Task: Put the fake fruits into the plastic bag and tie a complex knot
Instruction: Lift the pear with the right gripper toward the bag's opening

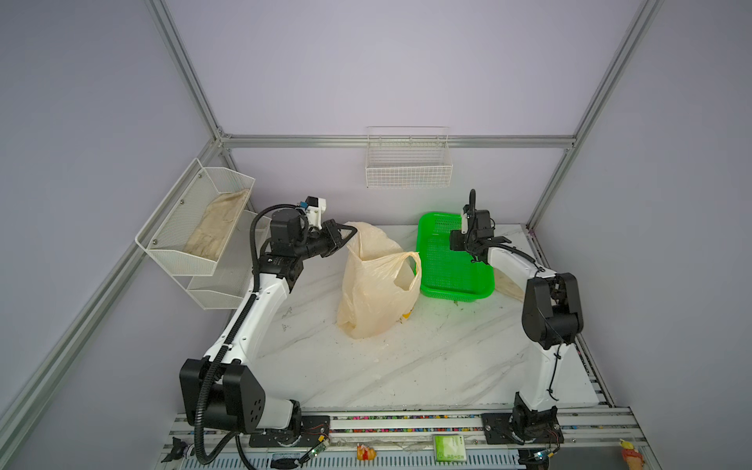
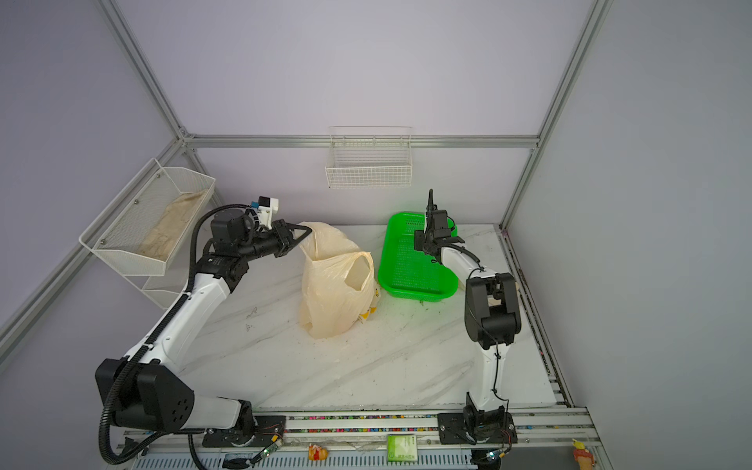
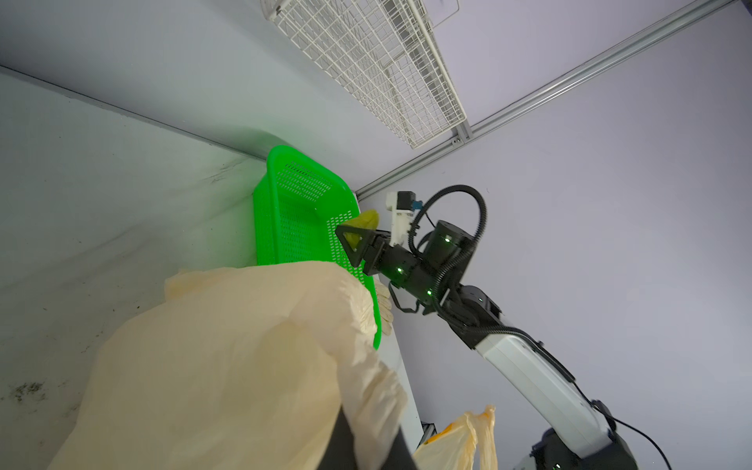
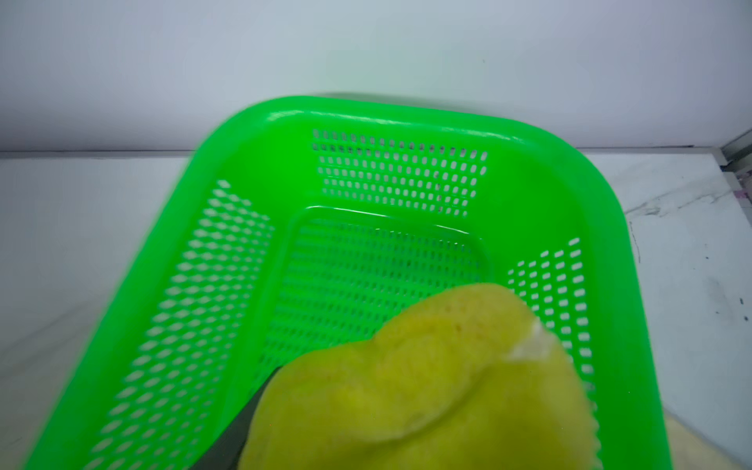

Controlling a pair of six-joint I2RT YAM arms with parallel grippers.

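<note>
Fruit-loading step: left end effector (image 1: 351, 233) clamps the plastic bag (image 1: 374, 293) rim up, right end effector (image 3: 358, 232) grips 1 yellow-green fake fruit (image 3: 367, 221) above the green basket (image 1: 455, 296); next should come a carry into the bag.

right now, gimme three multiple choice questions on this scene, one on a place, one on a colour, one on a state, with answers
1. Where is the green basket?
A) hung on the back wall
B) on the table, right of the plastic bag in both top views
C) inside the bag

2. What colour is the fruit in the right pincer?
A) red
B) purple
C) yellow-green

3. How is the plastic bag?
A) knotted shut
B) standing with its mouth open, the left pincer shut on its top edge
C) folded flat

Answers:
1 B, the basket sits on the table beside the bag.
2 C, the right wrist view shows the fruit yellow-green.
3 B, no knot shows, and the pincer pinches the bag's top.
</note>
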